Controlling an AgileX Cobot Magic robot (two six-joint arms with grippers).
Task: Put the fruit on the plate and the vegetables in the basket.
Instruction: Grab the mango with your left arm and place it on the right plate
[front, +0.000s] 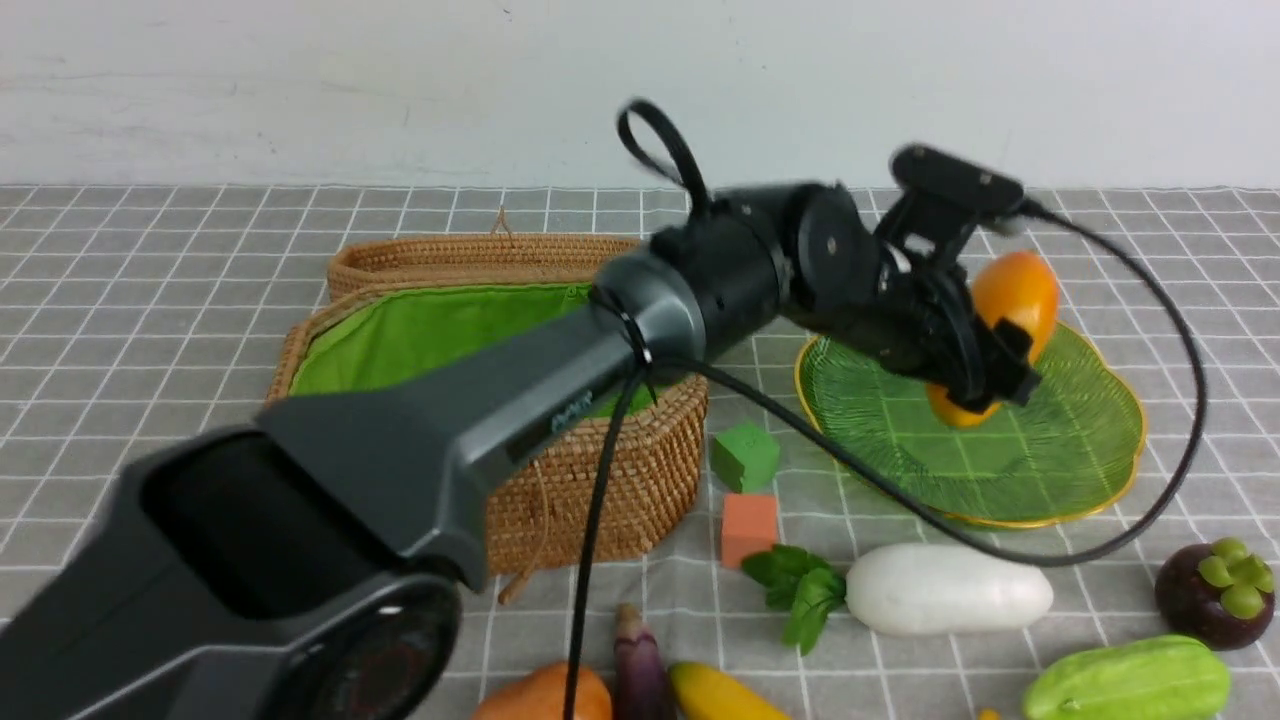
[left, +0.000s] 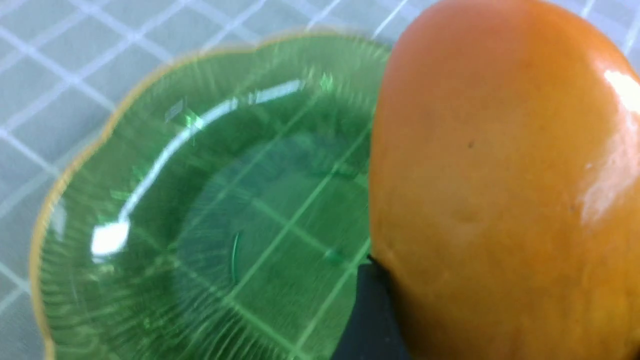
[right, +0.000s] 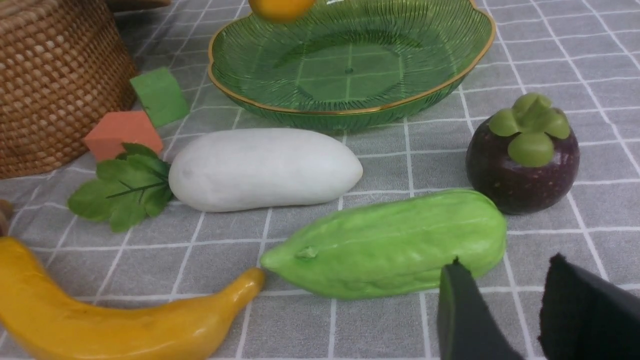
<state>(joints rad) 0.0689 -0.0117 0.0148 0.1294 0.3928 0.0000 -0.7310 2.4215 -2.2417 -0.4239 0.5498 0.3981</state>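
The front camera sits on the robot's side between the arms, tilted down across the grey checked-cloth counter (front: 150, 300) toward the white wall (front: 300, 80). The dark grey left arm (front: 480, 420) looms large close to its lens. The left wrist camera looks steeply down from close above the translucent green leaf-shaped glass plate with gold rim (left: 175, 210), and an orange-yellow oval toy mango (left: 500, 190) fills much of the frame. The right wrist camera sits low, near the cloth, facing across the white oblong radish (right: 265, 167) toward that plate, with the right gripper (right: 505, 280) at its edge. All three views share the plate. The orange-yellow sliver over the plate in the right wrist view is probably the same mango.
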